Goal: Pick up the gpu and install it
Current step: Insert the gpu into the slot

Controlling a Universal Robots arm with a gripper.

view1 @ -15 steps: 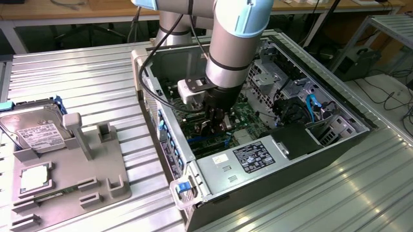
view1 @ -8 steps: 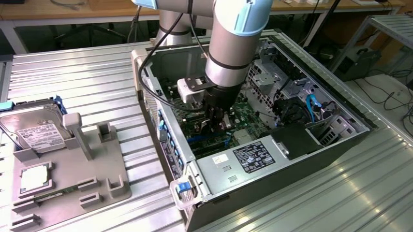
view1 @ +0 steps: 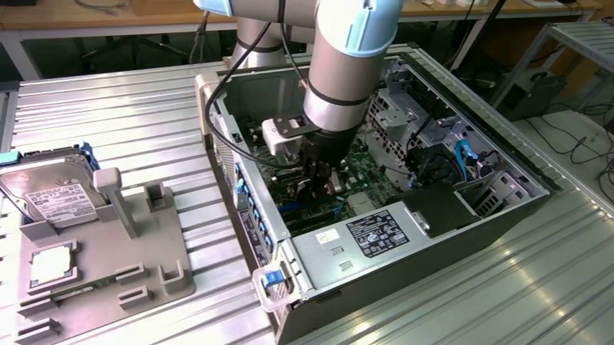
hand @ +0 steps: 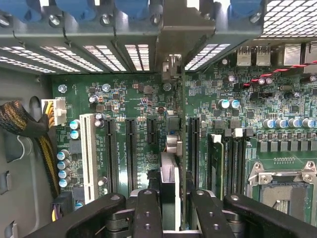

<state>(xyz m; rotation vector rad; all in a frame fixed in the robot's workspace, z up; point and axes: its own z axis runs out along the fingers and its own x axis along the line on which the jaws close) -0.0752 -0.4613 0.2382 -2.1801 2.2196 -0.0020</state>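
My gripper [view1: 321, 185] is down inside the open computer case [view1: 251, 215], over the green motherboard [view1: 360, 172]. It is shut on the gpu [hand: 170, 173], which the wrist view shows edge-on as a thin card held upright between the two black fingers [hand: 148, 213]. The card runs along the motherboard [hand: 129, 94] between the black expansion slots [hand: 131, 153]. Its silver end bracket [hand: 170, 67] sits at the case's rear slot openings. I cannot tell whether the card's lower edge is seated in a slot.
A grey fixture [view1: 106, 259] on the exterior view's left holds a silver hard drive [view1: 53, 190] and a square CPU chip [view1: 53, 264]. Inside the case are the power supply [view1: 374, 233], drive cages [view1: 451, 144], a sleeved cable bundle [hand: 25, 124] and the CPU socket [hand: 282, 191].
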